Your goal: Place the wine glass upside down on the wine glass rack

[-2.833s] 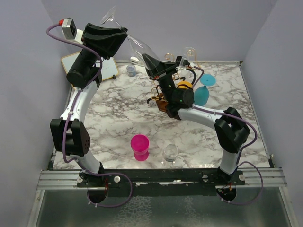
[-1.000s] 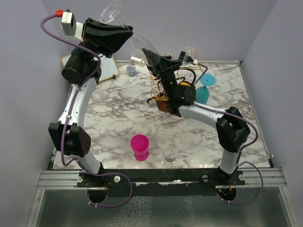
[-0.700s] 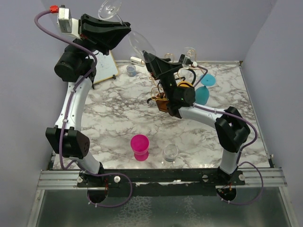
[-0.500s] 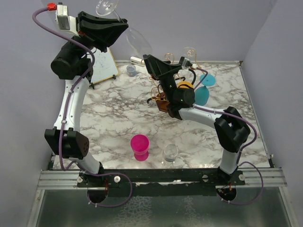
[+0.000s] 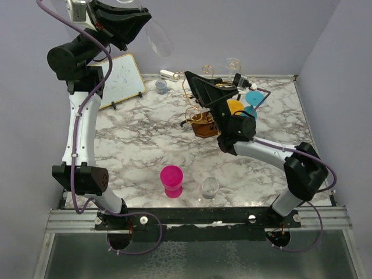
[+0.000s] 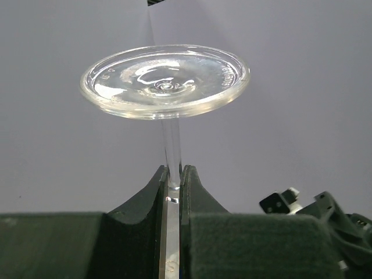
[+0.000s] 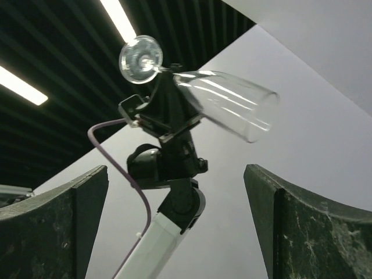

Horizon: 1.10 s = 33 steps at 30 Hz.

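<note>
The clear wine glass hangs high at the back left, tilted with its bowl down and to the right. My left gripper is shut on its stem. In the left wrist view the stem is pinched between the fingers, with the round foot above them. My right gripper is open and empty, below and right of the bowl and just over the wine glass rack. The right wrist view looks up between wide-apart fingers at the glass and the left gripper.
A pink cup and a small clear glass stand near the front edge. A whiteboard leans at the back left beside a small grey cup. Teal glasses and an orange object hang at the right side of the rack.
The left arm has lifted the glass up and to the left. The right gripper has opened wide, come away from the bowl, and moved slightly to the right.
</note>
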### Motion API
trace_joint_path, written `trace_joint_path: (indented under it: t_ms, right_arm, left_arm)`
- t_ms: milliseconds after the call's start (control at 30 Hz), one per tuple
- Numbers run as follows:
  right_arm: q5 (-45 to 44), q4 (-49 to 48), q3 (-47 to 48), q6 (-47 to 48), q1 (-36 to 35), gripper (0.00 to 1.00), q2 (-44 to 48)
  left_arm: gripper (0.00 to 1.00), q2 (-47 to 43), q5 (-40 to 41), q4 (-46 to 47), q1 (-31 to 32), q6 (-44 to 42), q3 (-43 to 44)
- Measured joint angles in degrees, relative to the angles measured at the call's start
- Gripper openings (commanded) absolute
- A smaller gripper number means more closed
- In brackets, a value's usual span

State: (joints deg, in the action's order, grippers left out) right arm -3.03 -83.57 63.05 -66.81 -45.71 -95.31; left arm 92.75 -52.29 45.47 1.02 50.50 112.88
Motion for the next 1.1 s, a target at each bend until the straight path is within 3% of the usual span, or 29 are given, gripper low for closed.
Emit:
trace_joint_path:
  t_ms: [300, 467, 733, 1100]
  right_arm:
    - [6.86, 2.36, -0.61, 6.29, -0.04, 1.0, 8.46]
    - [12.68, 14.67, 1.62, 10.4, -0.04, 0.99, 12.7]
    - [18.4, 46.69, 11.72, 27.39, -0.09, 0.99, 20.24]
    - [10.34, 59.41, 8.76, 45.18, -0.09, 0.99, 31.12]
  left_arm:
    - [0.0, 0.72, 2.01, -23.39, 0.0, -19.32, 3.8]
    - [0.0, 2.34, 5.99, -33.46, 0.0, -30.03, 3.63]
    - [0.0, 6.54, 9.57, -35.01, 0.0, -38.58, -4.22]
    - [0.0, 13.14, 10.54, -34.14, 0.13, -41.68, -15.06]
